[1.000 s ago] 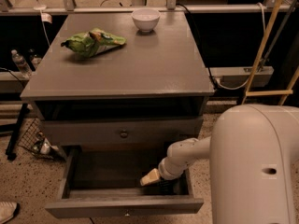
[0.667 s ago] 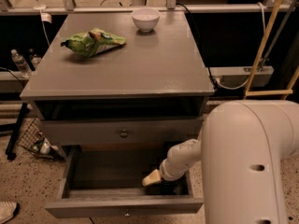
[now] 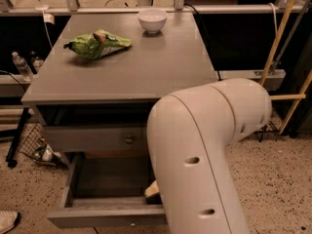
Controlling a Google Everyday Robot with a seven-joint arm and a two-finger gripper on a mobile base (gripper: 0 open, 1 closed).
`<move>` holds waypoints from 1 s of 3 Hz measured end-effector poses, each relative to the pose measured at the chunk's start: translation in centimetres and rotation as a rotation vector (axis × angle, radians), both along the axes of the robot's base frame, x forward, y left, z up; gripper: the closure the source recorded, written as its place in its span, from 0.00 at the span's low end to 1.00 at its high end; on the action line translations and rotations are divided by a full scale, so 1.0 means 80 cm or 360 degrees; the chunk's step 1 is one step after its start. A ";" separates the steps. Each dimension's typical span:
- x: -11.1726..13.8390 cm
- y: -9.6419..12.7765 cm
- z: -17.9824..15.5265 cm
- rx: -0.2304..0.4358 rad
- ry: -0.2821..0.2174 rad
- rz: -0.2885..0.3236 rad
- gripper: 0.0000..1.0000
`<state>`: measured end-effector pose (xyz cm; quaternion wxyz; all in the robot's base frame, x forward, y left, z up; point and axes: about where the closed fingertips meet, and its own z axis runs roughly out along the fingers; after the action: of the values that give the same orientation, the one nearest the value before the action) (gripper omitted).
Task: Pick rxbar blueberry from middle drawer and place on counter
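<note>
The gripper sits inside the middle drawer, mostly hidden behind the arm; its grip cannot be judged.

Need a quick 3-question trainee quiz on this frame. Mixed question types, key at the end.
1. True or false: the middle drawer is pulled open.
2. What rests on the counter? A) a green snack bag and a white bowl; B) a mug and a plate; C) a bottle only.
3. Where is the gripper, and does the rxbar blueberry show?

Key
1. True.
2. A.
3. The gripper is down inside the middle drawer near its front, mostly hidden behind the arm. The rxbar blueberry is not visible.
</note>
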<state>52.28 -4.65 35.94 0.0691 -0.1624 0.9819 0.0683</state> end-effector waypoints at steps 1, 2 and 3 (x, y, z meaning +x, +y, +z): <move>-0.005 0.012 -0.008 0.0005 0.0020 0.0022 0.00; -0.011 0.015 -0.020 0.0052 0.0064 0.0019 0.18; -0.012 0.015 -0.016 0.0069 0.0080 0.0018 0.49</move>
<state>51.29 -3.42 34.64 0.0476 -0.1646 0.9807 0.0941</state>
